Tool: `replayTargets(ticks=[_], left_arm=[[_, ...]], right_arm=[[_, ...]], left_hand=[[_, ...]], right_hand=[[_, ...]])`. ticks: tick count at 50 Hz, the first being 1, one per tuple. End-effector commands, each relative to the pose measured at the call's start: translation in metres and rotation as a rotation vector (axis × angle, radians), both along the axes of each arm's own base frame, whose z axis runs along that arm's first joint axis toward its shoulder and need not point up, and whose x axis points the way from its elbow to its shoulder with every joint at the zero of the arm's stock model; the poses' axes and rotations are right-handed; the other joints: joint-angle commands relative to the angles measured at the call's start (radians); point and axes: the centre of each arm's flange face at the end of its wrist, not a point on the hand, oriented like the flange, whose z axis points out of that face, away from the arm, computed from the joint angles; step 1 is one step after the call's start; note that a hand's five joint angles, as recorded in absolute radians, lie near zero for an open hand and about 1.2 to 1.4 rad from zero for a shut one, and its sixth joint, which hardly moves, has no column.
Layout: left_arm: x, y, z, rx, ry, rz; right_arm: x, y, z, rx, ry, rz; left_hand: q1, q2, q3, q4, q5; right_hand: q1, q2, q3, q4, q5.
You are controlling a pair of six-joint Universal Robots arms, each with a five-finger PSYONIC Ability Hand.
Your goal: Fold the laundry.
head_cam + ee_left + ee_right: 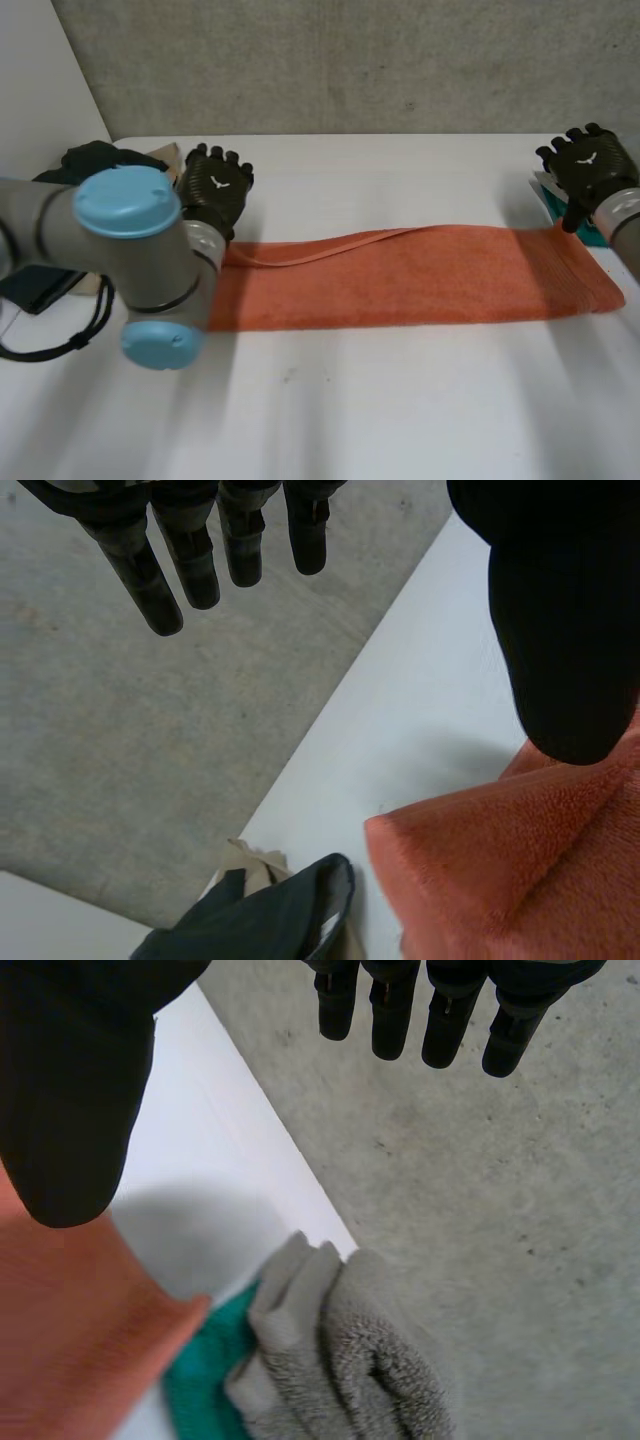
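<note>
An orange towel (420,275) lies folded into a long strip across the white table (330,400). My left hand (215,190) hovers open just behind the strip's left end, fingers (180,560) straight and apart from the thumb, holding nothing; the towel's corner (500,860) lies under the thumb. Above the strip's far right corner my right hand (588,165) is open too, its fingers (440,1010) straight and the orange cloth (70,1330) below its thumb.
A dark garment (60,200) on a tan cloth lies at the table's left edge, by my left arm (110,250). A grey towel (340,1360) on a teal cloth (205,1370) lies at the table's right edge, behind the orange towel's end.
</note>
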Motion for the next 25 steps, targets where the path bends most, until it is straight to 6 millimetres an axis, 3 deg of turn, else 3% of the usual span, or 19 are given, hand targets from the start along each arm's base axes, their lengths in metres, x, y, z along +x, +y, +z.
replayTargets(ticks=[1,4,7,12,18,25], left_arm=[[0.015,0.031,0.003,0.041,-0.015,-0.073],[0.017,0.033,-0.006,0.066,-0.023,-0.108],[0.027,0.021,-0.014,0.093,-0.023,-0.115],[0.036,-0.007,-0.052,0.167,-0.049,-0.118],[0.032,-0.034,-0.064,0.157,-0.028,-0.113],[0.019,-0.071,-0.056,0.041,0.07,-0.107]], right_arm=[[-0.025,0.033,0.001,0.222,-0.077,0.031],[-0.033,0.046,-0.012,0.315,-0.1,0.037],[-0.038,0.058,-0.022,0.358,-0.114,0.034],[-0.04,0.065,-0.035,0.367,-0.115,0.032],[-0.038,0.066,-0.04,0.347,-0.108,0.033],[-0.038,0.067,-0.044,0.346,-0.113,0.033]], left_hand=[[-0.015,-0.032,-0.036,-0.028,-0.05],[-0.015,-0.032,-0.036,-0.028,-0.05],[-0.008,-0.025,-0.029,-0.021,-0.044],[0.024,0.007,0.003,0.011,-0.012],[0.048,0.031,0.027,0.035,0.012],[0.13,0.113,0.109,0.117,0.094]], right_hand=[[-0.059,-0.043,-0.039,-0.037,-0.05],[-0.059,-0.043,-0.039,-0.037,-0.05],[-0.059,-0.043,-0.039,-0.037,-0.05],[-0.059,-0.043,-0.039,-0.037,-0.05],[-0.028,-0.012,-0.009,-0.006,-0.02],[0.016,0.032,0.035,0.038,0.025]])
